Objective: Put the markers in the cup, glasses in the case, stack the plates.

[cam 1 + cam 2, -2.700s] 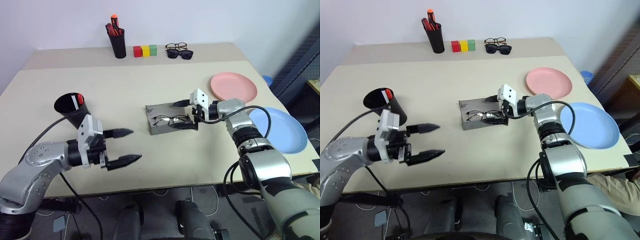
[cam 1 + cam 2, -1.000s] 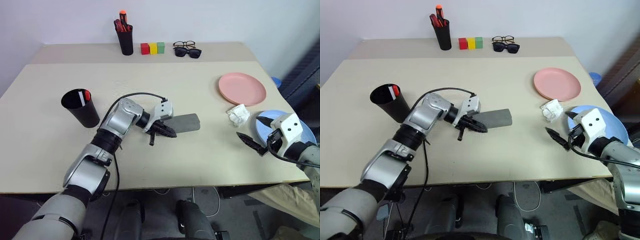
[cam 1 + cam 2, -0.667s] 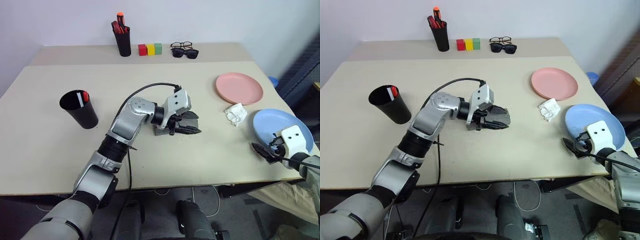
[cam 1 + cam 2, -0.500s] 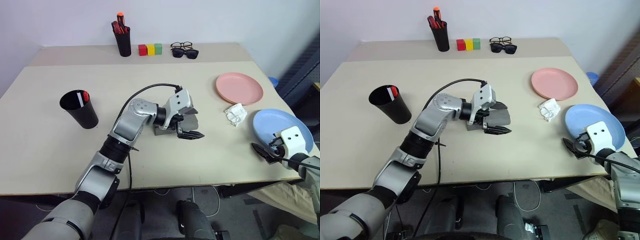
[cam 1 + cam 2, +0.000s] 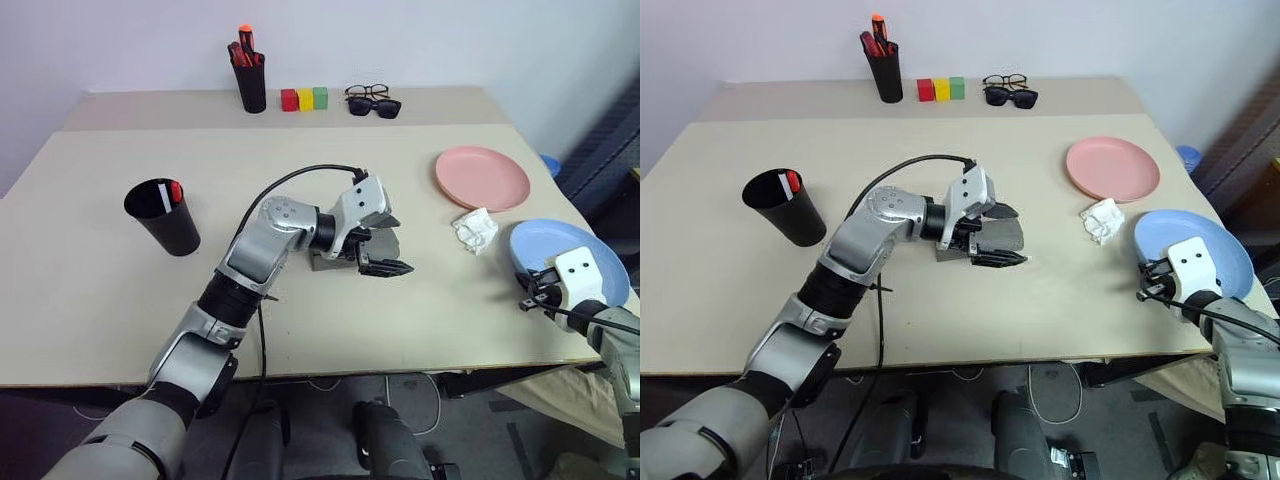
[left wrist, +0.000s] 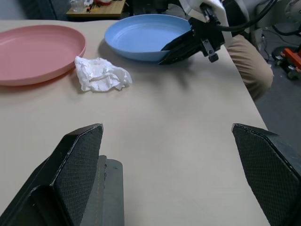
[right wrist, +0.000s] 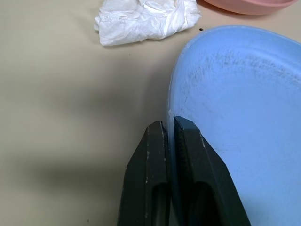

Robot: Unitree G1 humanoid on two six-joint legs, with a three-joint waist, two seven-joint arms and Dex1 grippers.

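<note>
My right gripper (image 5: 527, 300) is shut on the near left rim of the light blue plate (image 5: 570, 258) at the table's right edge; the right wrist view shows its fingers (image 7: 157, 155) pinching that rim (image 7: 244, 117). The salmon pink plate (image 5: 482, 178) lies farther back. At the table's middle my left gripper (image 5: 392, 247) stands open and holds nothing, just above the closed grey case (image 5: 385, 243). The glasses are hidden. The black cup (image 5: 165, 218) stands at the left with a red-capped marker (image 5: 175, 190) in it.
A crumpled white tissue (image 5: 475, 230) lies between the case and the plates. Along the back stand a black pen pot (image 5: 250, 88) with red-capped markers, three coloured blocks (image 5: 305, 98), and two other pairs of glasses (image 5: 372, 100). The table edge runs close to the blue plate.
My left gripper has moved from near the black cup to just above the case, which now lies closed. My right gripper has sunk to the blue plate's rim and shut on it.
</note>
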